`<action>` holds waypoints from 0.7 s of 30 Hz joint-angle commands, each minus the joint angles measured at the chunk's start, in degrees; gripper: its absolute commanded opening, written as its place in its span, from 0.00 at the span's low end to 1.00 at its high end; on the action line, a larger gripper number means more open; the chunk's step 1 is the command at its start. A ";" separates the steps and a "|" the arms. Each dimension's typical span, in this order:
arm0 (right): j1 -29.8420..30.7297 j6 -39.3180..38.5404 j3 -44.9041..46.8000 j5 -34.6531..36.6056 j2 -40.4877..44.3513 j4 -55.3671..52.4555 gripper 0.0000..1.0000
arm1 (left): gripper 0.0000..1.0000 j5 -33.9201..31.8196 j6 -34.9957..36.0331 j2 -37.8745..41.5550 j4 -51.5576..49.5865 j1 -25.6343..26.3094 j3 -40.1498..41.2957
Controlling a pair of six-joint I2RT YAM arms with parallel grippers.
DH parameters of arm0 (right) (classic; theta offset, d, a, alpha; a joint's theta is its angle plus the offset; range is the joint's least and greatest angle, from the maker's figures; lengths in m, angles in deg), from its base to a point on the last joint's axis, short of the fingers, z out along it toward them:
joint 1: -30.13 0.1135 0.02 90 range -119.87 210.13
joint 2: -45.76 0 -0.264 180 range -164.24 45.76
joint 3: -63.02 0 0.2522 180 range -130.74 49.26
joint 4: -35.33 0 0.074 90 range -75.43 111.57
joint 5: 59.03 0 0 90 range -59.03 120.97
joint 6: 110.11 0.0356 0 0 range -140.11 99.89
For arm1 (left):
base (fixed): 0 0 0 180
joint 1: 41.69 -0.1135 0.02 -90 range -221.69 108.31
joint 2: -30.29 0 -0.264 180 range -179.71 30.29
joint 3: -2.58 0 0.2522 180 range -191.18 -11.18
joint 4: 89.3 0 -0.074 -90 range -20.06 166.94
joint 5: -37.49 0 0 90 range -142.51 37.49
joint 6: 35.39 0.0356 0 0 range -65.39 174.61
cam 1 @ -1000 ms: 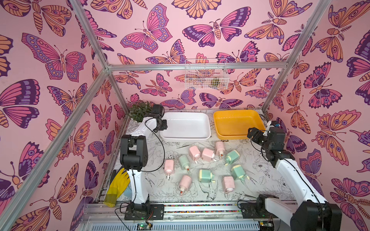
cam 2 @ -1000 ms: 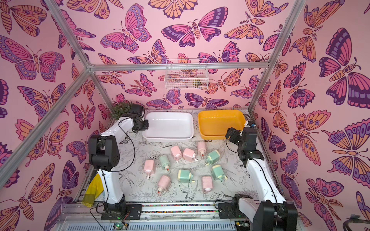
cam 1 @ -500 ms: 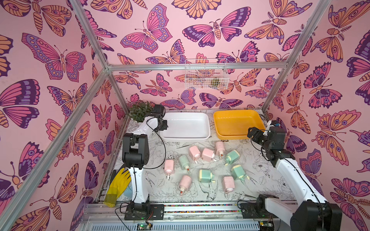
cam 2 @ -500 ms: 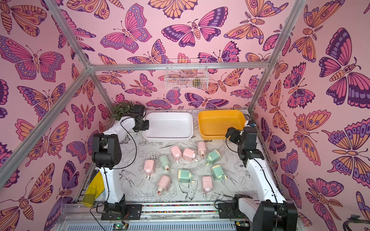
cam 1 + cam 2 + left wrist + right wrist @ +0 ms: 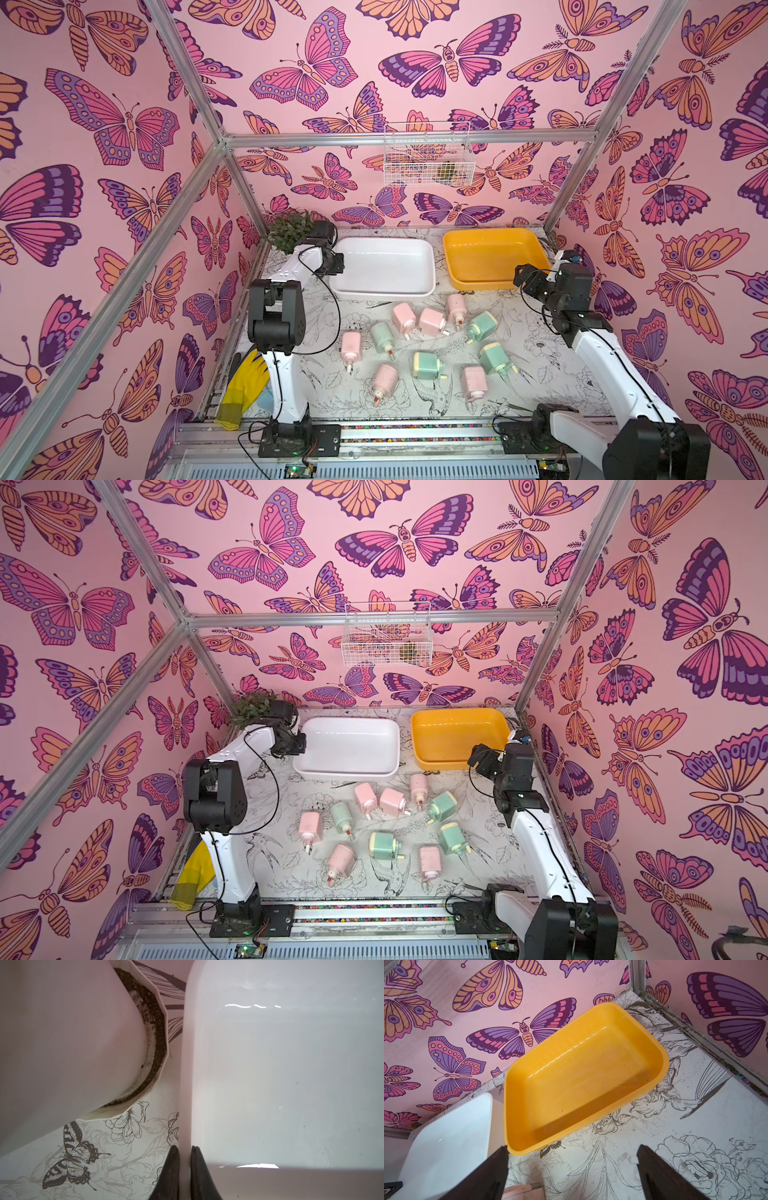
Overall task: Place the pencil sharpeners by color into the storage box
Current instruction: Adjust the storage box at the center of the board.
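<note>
My left jaws are clamped narrow on the side rim of the white tray (image 5: 185, 1105), one finger outside the wall and one inside. A white plant pot (image 5: 72, 1043) stands just beside that rim, not touching it. My right jaws stand wide and hold nothing. They hang above the table (image 5: 695, 1126) near a corner of the yellow tray (image 5: 510, 1105). In both top views the two trays sit side by side at centre frame. The pencil sharpeners (image 5: 430, 322), six pink and four green, lie scattered on the table below the trays, lower centre of frame, well apart from both jaws.
</note>
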 commanded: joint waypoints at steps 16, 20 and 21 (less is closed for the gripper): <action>-0.21 0.14 -1.04 -0.10 0.59 -0.74 0.99 | 0.23 -2.56 -1.82 5.21 -3.01 -0.33 3.60; -0.21 -0.32 -0.92 -0.08 0.41 -0.76 0.99 | 0.25 -2.33 -2.67 5.34 -3.00 -0.27 3.60; -0.21 -0.73 -1.00 0.10 0.33 -0.73 0.99 | 0.25 -2.26 -2.82 5.58 -2.99 -0.35 3.60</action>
